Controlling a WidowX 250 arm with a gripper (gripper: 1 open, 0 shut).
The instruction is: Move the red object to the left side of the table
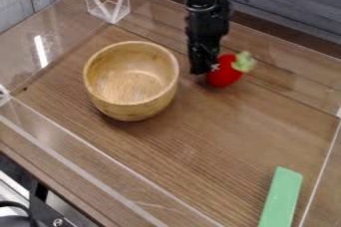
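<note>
The red object (226,72) is a small round red toy fruit with a pale green leaf pointing up and to the right. It rests on the dark wood table (200,151), right of centre towards the back. My gripper (201,68) points straight down, its black fingers drawn together on the fruit's left part at table height. The fingers cover the fruit's left edge. Most of the fruit sticks out to the right of them.
A wooden bowl (132,79) stands just left of the gripper, close to it. A flat green block (281,199) lies at the front right corner. Low clear acrylic walls (80,146) edge the table, and a clear stand (107,5) sits at the back left.
</note>
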